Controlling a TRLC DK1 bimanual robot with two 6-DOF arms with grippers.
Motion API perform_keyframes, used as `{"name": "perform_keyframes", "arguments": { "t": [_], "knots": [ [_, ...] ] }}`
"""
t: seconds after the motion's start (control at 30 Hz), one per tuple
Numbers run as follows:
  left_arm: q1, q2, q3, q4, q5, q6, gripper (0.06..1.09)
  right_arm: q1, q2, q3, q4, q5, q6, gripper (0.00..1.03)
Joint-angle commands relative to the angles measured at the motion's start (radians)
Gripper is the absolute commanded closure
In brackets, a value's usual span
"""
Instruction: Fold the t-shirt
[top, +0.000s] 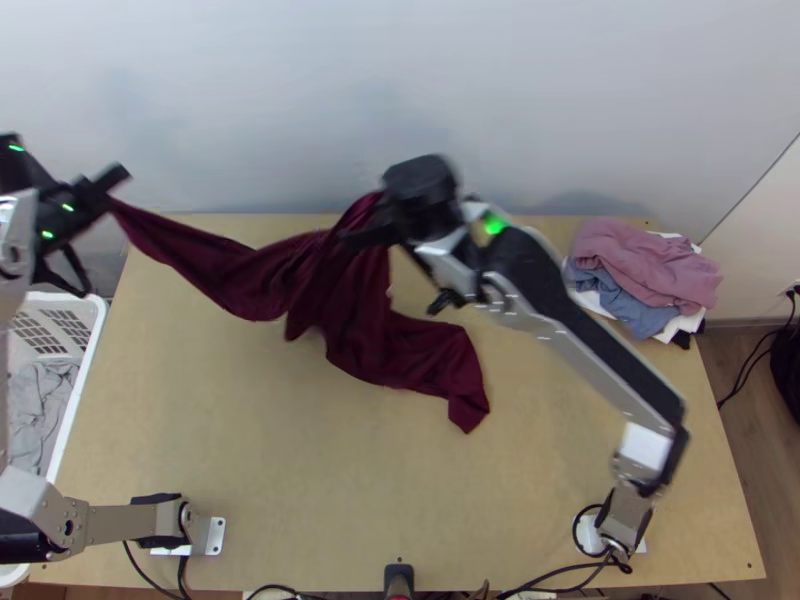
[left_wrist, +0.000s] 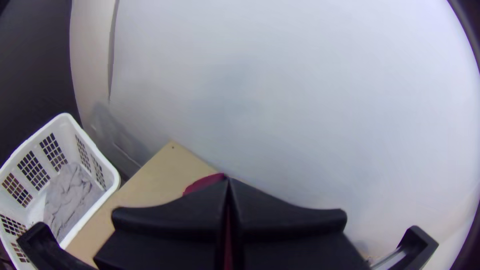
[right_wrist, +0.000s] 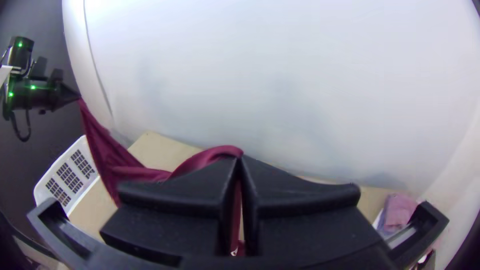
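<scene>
The flat-fingered black left gripper (top: 114, 194), near the far-left corner of the light wooden desk (top: 250, 460), and matching right gripper (top: 378, 217), near its far edge, are pinching the bunched dark-red cloth t-shirt (top: 352, 325).

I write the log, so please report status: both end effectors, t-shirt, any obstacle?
Left end effector, right end effector: both shut on dark red t-shirt. Bunched between them, loose end over table. Clothes pile aside, far right corner.
</scene>
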Motion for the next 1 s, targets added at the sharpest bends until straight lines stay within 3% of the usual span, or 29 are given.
{"name": "perform_keyframes", "arguments": {
  "t": [0.0, 0.13, 0.33, 0.53, 0.7, 0.97],
  "knots": [
    [0.023, -0.002, 0.24, 0.021, -0.064, -0.01, 1.05, -0.034, -0.156, -0.032, 0.059, 0.213, -0.177, 1.0],
    [0.023, -0.002, 0.37, 0.08, -0.09, -0.002, 1.05, -0.077, -0.218, -0.039, 0.171, 0.281, -0.265, 1.0],
    [0.012, -0.065, 0.39, 0.269, -0.212, 0.077, 1.05, -0.08, -0.291, -0.099, 0.451, 0.391, -0.516, 1.0],
    [0.009, -0.109, 0.376, 0.318, -0.294, 0.114, 1.05, -0.059, -0.353, -0.236, 0.8, 0.42, -0.788, 1.0],
    [-0.005, -0.164, 0.372, 0.337, -0.294, 0.129, 1.05, -0.002, -0.424, -0.408, 1.196, 0.417, -1.092, 1.0],
    [-0.02, -0.273, 0.34, 0.383, -0.291, 0.183, 1.05, 0.018, -0.504, -0.451, 1.242, 0.42, -1.139, 1.0]
  ]
}}
